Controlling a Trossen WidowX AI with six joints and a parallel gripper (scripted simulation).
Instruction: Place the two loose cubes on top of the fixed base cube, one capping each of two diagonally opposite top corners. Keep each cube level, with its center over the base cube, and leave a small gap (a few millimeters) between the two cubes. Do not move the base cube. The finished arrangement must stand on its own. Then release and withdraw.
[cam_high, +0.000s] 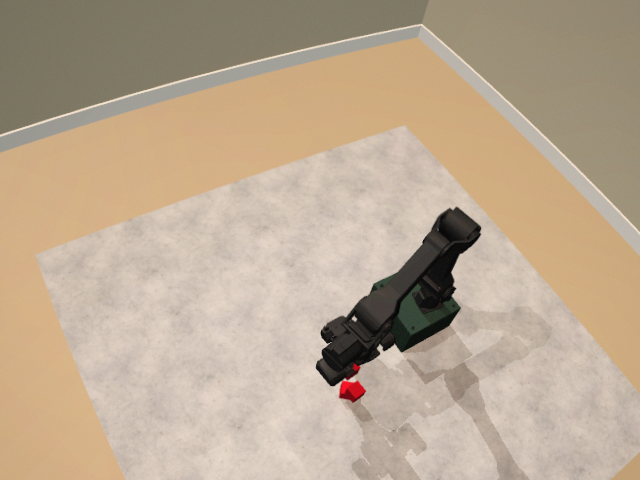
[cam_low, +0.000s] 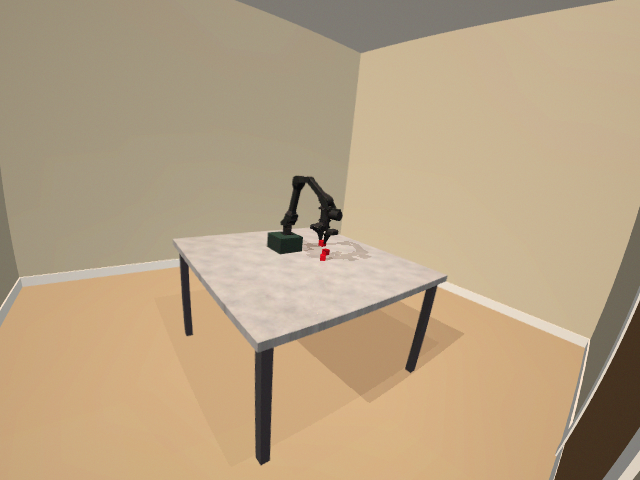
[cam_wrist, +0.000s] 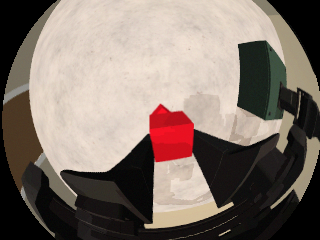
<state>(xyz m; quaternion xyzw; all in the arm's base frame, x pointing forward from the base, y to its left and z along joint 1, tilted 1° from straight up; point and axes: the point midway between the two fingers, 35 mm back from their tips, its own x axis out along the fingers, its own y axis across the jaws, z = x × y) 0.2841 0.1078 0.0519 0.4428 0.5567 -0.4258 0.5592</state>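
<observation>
My gripper (cam_high: 352, 371) (cam_low: 322, 241) (cam_wrist: 170, 135) is shut on a red loose cube (cam_high: 355, 368) (cam_low: 321, 243) (cam_wrist: 172, 145), held above the table. The other two red cubes stand close together, overlapping in the top and exterior views. One cube (cam_high: 356, 390) (cam_low: 325, 251) appears higher and offset, seemingly resting on a corner of the lower cube (cam_high: 343, 392) (cam_low: 322, 257), which seems to be the base cube. The contact between them is too small to make out. The held cube is beside and above this pair. In the wrist view it hides nearly all of them; only a red tip (cam_wrist: 160, 108) shows behind it.
The dark green block (cam_high: 423, 322) (cam_low: 284, 242) (cam_wrist: 254, 80) under the arm's base stands near the cubes. The mottled grey table (cam_high: 206, 310) (cam_low: 289, 294) (cam_wrist: 110, 75) carries everything. Arm shadows fall around the cube pair.
</observation>
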